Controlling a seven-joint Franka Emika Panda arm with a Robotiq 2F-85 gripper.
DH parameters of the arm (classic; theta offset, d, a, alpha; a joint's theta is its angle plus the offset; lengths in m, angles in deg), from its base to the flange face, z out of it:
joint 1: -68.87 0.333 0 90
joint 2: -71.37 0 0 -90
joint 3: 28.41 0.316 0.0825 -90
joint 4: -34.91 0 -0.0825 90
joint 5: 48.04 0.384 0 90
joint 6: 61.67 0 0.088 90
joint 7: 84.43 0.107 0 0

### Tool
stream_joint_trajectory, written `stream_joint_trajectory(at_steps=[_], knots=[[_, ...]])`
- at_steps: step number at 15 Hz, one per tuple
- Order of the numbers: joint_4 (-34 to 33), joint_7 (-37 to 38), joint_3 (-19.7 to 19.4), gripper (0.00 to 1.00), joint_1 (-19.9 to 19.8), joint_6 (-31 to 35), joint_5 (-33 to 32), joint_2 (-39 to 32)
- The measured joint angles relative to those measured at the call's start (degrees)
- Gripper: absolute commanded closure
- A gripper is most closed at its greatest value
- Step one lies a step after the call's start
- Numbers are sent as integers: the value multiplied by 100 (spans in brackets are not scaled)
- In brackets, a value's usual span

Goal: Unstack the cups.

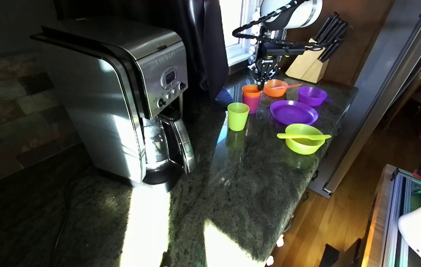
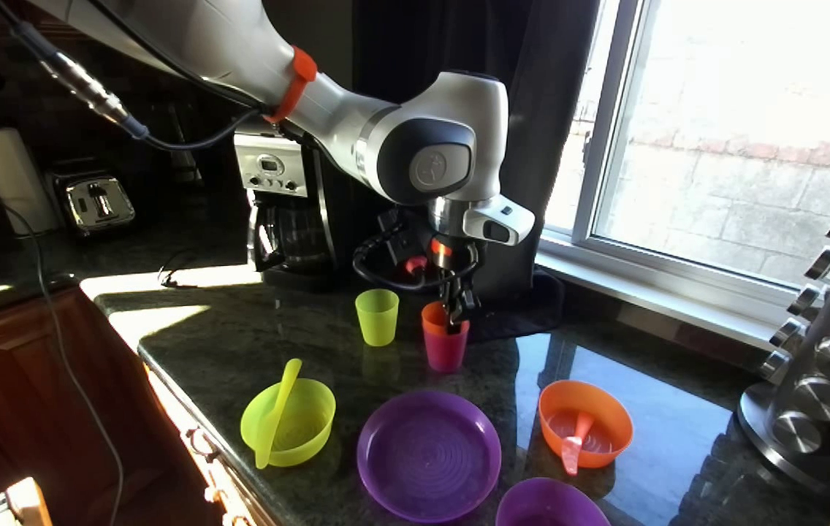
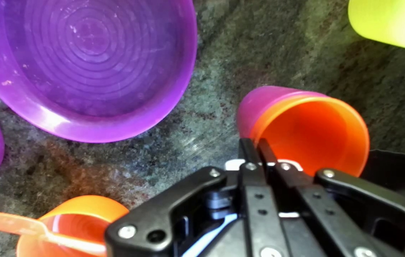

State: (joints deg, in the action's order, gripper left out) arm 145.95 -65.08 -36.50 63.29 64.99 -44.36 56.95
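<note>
we see the gripper (image 3: 256, 144) narrowed to a thin pinch on the rim of the orange cup (image 3: 313, 132), with 1 finger inside the cup and 1 outside; whether the wall of the pink cup (image 2: 446, 354) is caught as well, we cannot tell. the orange cup sits nested in the pink cup, its band of orange showing above the pink, and we find both upright on the dark counter (image 1: 247, 185). near them but apart, on the side toward the steel coffee maker (image 1: 118, 92), the lime green cup (image 1: 238, 118) stands upright by itself. in both exterior views we have the purple plate (image 2: 429, 453) lying between the lime green bowl (image 1: 303, 148) and the orange bowl (image 2: 612, 413). a lime green utensil (image 1: 303, 137) lies across the rim of the lime green bowl, and an orange utensil (image 2: 583, 425) rests in the orange bowl, leaning on its edge. we make out a purple bowl (image 1: 311, 97) near the purple plate and, in an exterior view, a wooden knife block (image 1: 308, 61) with dark handles standing beyond the bowls.
</note>
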Motion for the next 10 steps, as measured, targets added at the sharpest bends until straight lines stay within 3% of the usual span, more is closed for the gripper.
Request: stream_joint_trajectory(at_steps=[1,2,3,10], knots=[[0,0,0,91,0,0,0,0],[0,0,0,80,0,0,0,0],[0,0,0,97,0,0,-6,0],[0,0,0,99,0,0,-61,0]])
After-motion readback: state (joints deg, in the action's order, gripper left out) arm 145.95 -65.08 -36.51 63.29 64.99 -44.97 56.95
